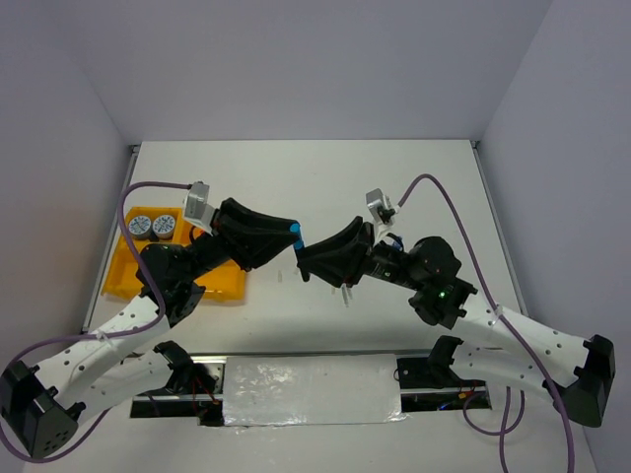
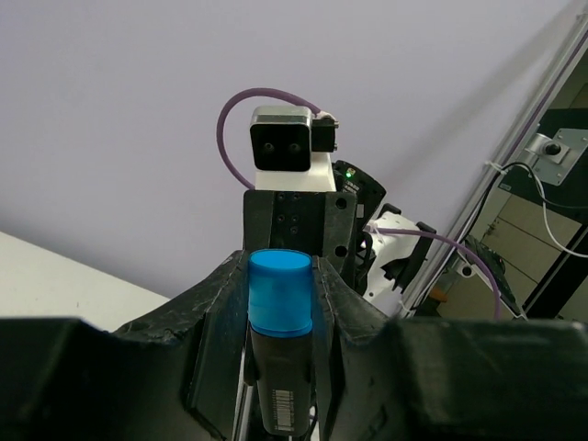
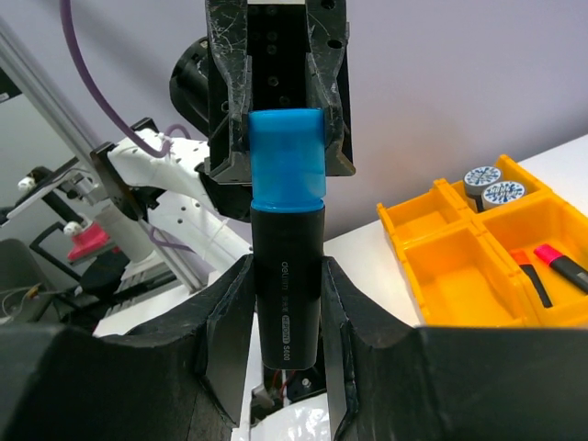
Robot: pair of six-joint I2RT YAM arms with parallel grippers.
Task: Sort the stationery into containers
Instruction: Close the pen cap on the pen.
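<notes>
Blue-capped marker (image 3: 287, 248) hung in mid-air over the tabletop (image 1: 325, 187), between the two arms. We saw the left pincer (image 1: 292, 236) clamped on its blue cap and the right pincer (image 1: 302, 260) clamped on its black barrel. Well to the left sat the yellow tray (image 1: 126, 286) (two round tins (image 1: 139, 226) in a far compartment).

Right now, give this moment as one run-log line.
blue-capped marker: upright, mid-air | left end effector: shut on cap | right end effector: shut on barrel
</notes>
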